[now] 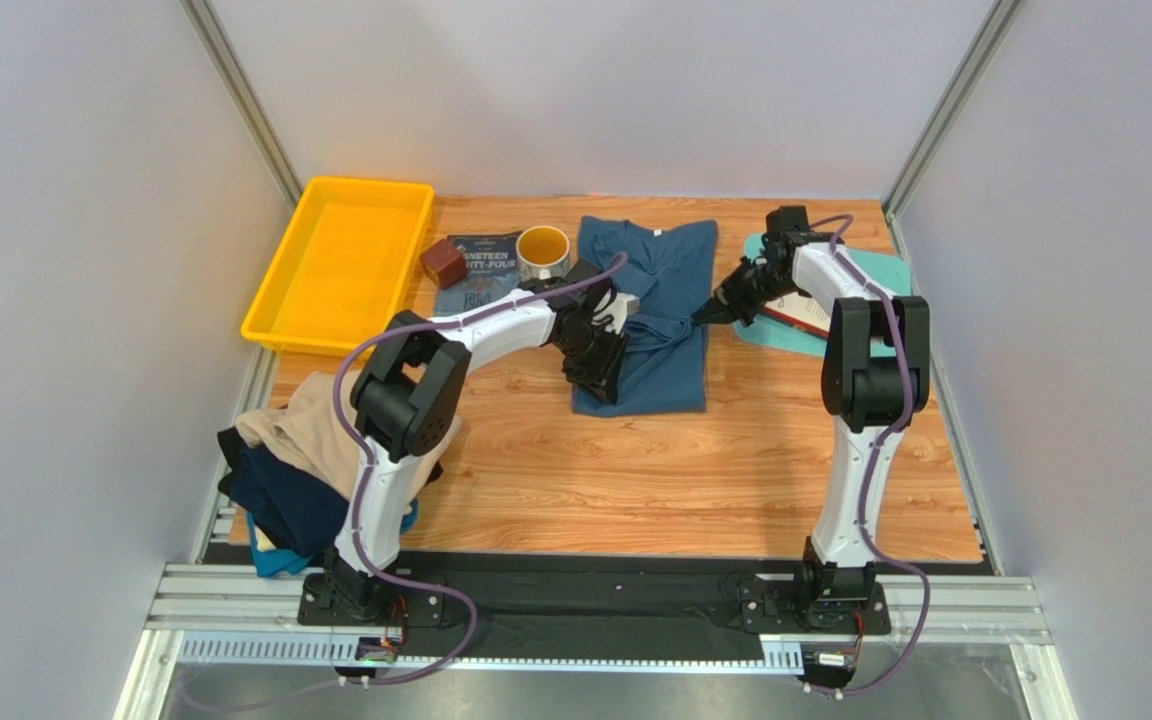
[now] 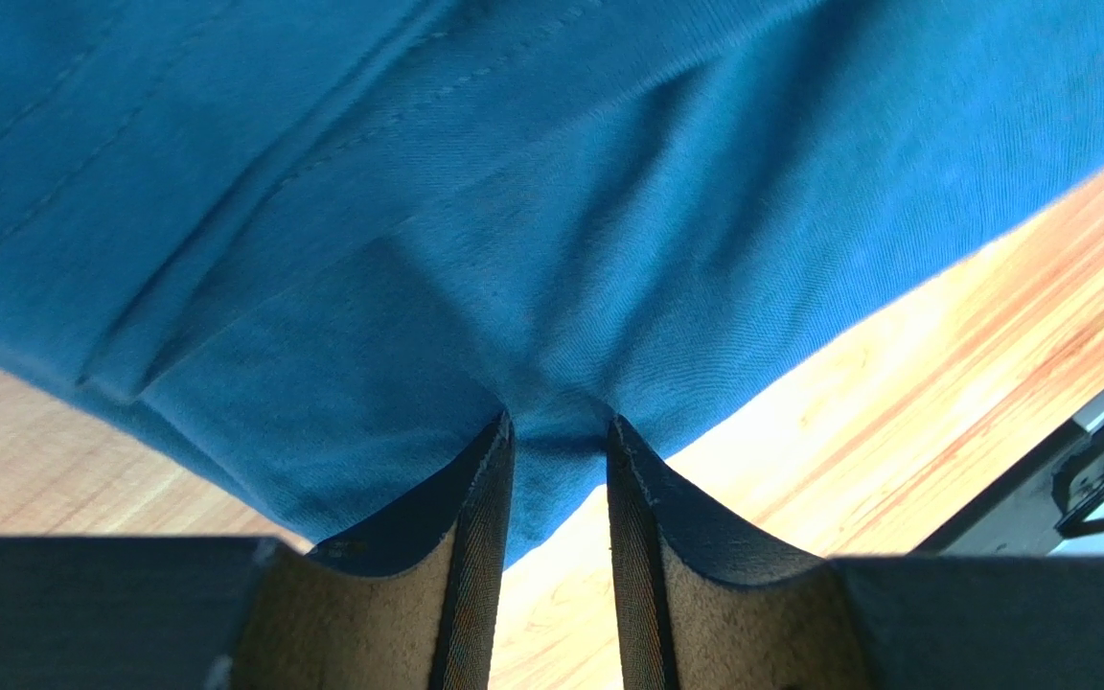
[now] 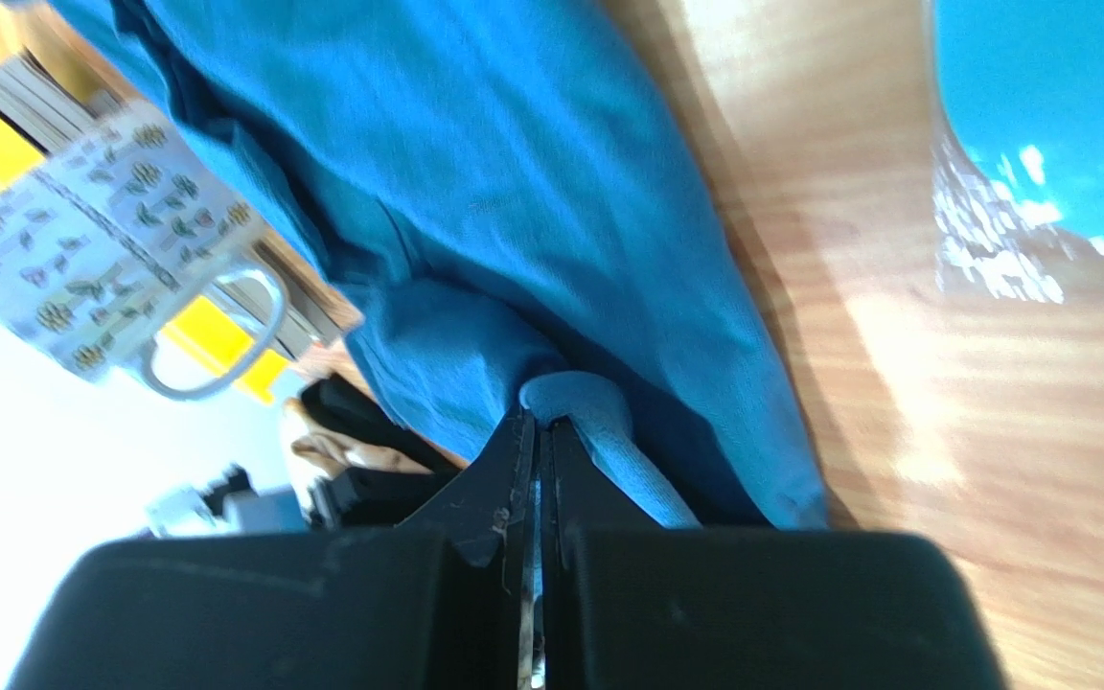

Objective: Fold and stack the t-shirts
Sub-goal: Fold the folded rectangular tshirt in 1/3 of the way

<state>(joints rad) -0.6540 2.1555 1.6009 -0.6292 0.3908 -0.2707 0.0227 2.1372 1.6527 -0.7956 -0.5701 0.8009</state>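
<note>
A large teal-blue t-shirt (image 1: 654, 300) lies partly folded at the back middle of the wooden table. My left gripper (image 1: 599, 351) sits at the shirt's left lower edge. In the left wrist view its jaws (image 2: 558, 426) stand narrowly apart over the teal cloth (image 2: 515, 216), with creases running to the tips. My right gripper (image 1: 711, 314) is at the shirt's right edge. Its black jaws (image 3: 536, 421) are shut on a fold of the same shirt (image 3: 515, 187). More t-shirts, beige (image 1: 297, 428) over dark navy (image 1: 289, 503), lie heaped at the front left corner.
A yellow tray (image 1: 339, 263) stands at the back left. Beside it are a brown block (image 1: 444, 264), a dark book (image 1: 480, 263) and a patterned mug (image 1: 543, 248) (image 3: 83, 259). A flat teal cutting board (image 1: 883, 278) lies at the back right, under the right arm.
</note>
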